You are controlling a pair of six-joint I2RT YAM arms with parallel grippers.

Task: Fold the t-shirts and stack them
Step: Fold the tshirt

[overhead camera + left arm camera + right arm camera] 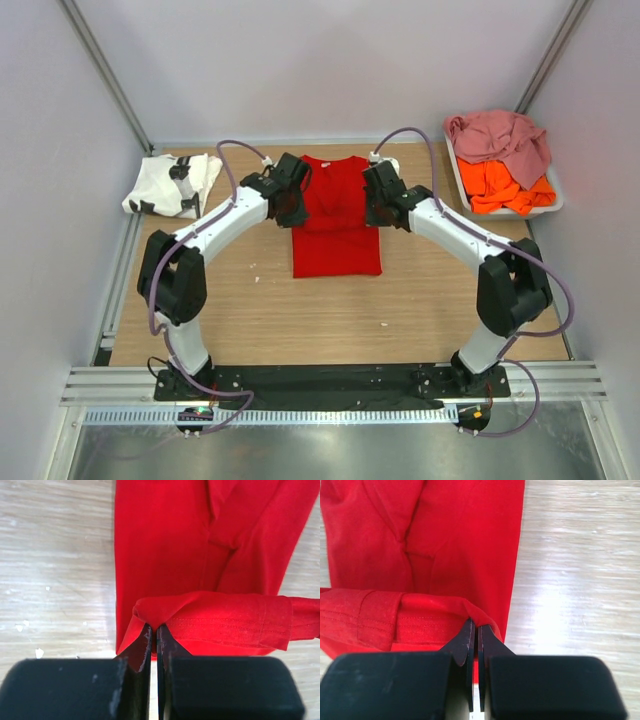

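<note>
Seen from the top camera, the plain bright red soft cloth t-shirt [337, 235] lies flat in the middle of the pale wooden table [300, 320], already narrowed to a long strip. The left claw [292, 198] is at its left edge and the right claw [380, 200] at its right edge, both towards the far, collar end. A folded white cloth t-shirt with black print [172, 185] sits at the far left. A dusty pink t-shirt [500, 135] and an orange t-shirt [505, 185] are heaped in the pale shallow plastic tray [556, 200] at the far right. In the left wrist view, the black fingers [142, 647] are pressed together on a corner of a raised, stitched edge, with the rest of the red t-shirt spread on the table beyond them. The right wrist view mirrors this: its fingers [465, 642] are clamped on the opposite corner of the same raised edge. The cloth looks light, limp and easily creased, so it should sag between two grips. Matching corners taken at the seam seem the best hold, with both arms carried evenly to keep the fold square.
</note>
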